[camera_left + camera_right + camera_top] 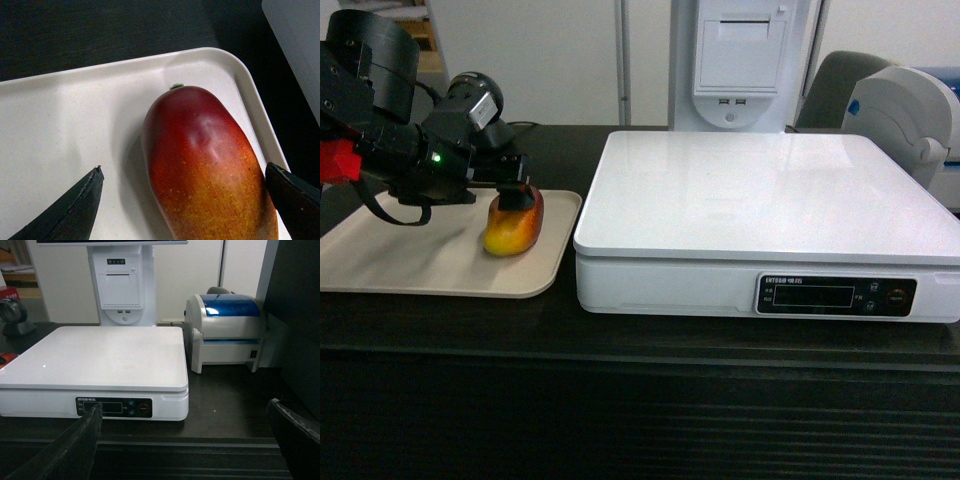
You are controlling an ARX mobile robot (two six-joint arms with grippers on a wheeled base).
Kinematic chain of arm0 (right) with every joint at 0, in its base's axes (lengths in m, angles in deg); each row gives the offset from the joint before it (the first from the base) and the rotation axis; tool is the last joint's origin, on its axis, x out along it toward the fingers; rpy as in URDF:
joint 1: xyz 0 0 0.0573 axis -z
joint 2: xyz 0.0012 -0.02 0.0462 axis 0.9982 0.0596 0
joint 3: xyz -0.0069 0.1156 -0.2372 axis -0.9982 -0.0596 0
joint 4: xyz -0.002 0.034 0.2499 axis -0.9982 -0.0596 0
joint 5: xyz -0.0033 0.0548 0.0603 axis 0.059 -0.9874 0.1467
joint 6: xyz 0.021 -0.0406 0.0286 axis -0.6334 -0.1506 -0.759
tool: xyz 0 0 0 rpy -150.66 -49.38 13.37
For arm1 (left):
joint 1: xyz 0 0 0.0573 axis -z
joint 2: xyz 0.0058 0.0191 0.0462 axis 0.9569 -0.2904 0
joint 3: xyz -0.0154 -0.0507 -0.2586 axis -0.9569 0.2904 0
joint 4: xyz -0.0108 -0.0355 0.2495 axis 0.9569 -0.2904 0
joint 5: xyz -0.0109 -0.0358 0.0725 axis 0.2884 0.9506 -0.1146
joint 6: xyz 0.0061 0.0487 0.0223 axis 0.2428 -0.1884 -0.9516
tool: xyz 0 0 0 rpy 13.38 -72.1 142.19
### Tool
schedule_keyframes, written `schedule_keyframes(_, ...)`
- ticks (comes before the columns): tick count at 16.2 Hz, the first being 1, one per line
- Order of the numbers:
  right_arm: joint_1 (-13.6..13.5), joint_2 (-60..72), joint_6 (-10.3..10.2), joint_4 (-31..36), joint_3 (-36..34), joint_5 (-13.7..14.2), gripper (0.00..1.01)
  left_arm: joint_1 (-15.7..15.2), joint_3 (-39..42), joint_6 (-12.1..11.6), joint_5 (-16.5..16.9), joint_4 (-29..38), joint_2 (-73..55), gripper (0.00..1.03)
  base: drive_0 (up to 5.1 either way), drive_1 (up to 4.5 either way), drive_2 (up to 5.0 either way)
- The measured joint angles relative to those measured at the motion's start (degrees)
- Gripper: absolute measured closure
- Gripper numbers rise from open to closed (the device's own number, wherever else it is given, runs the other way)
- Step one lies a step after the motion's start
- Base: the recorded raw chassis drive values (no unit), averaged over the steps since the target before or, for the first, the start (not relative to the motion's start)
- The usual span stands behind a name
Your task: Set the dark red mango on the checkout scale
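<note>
The dark red mango (513,228) (205,165) lies on a beige tray (410,265) (60,120) at the left of the checkout (640,400). Its red end with the stem points away from the left wrist camera. My left gripper (515,197) (184,169) is lowered over the fruit and open, one finger on each side. The right finger (292,197) is close against the skin; the left finger (75,205) stands apart. The white scale (760,190) (100,355) sits right of the tray with a bare platter. My right gripper (184,407) is open before the counter's front edge, out of the head view.
A white label printer with a blue lid (227,327) (910,120) stands right of the scale. A white receipt terminal (740,60) (120,285) rises behind the scale. A dark scanner (12,315) sits at the far left. The tray's rim (250,95) runs close beside the mango.
</note>
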Motion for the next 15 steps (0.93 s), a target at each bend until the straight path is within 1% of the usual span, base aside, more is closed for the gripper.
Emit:
schedule_keyframes(4, 0.00, 0.00, 0.00, 0.00, 0.00, 0.00, 0.03, 0.02, -4.22, 0.52, -1.99, -4.59, -1.95, 0.05, 0.0, 0.00, 0.0)
schedule_keyframes(6, 0.00, 0.00, 0.00, 0.00, 0.00, 0.00, 0.03, 0.35, -7.52, 0.09, -4.59, -8.87, -5.38, 0.05, 0.0, 0.00, 0.0)
schedule_keyframes(7, 0.00, -0.02, 0.00, 0.00, 0.00, 0.00, 0.03, 0.57, -7.58, -0.02, -5.09, -9.27, -6.01, 0.05, 0.0, 0.00, 0.0)
schedule_keyframes(8, 0.00, 0.00, 0.00, 0.00, 0.00, 0.00, 0.03, 0.59, -7.63, -0.66, -5.49, -9.05, -6.47, 0.05, 0.0, 0.00, 0.0)
schedule_keyframes(12, 0.00, 0.00, 0.00, 0.00, 0.00, 0.00, 0.03, 0.90, -8.72, -0.94, -6.82, -8.87, -6.78, 0.05, 0.0, 0.00, 0.0)
schedule_keyframes(13, 0.00, -0.02, 0.00, 0.00, 0.00, 0.00, 0.03, 0.90, -8.72, -1.44, -7.08, -8.85, -6.91, 0.09, 0.0, 0.00, 0.0)
schedule_keyframes(15, 0.00, -0.02, 0.00, 0.00, 0.00, 0.00, 0.03, 0.90, -8.70, -1.55, -7.17, -8.04, -6.93, 0.26, 0.0, 0.00, 0.0)
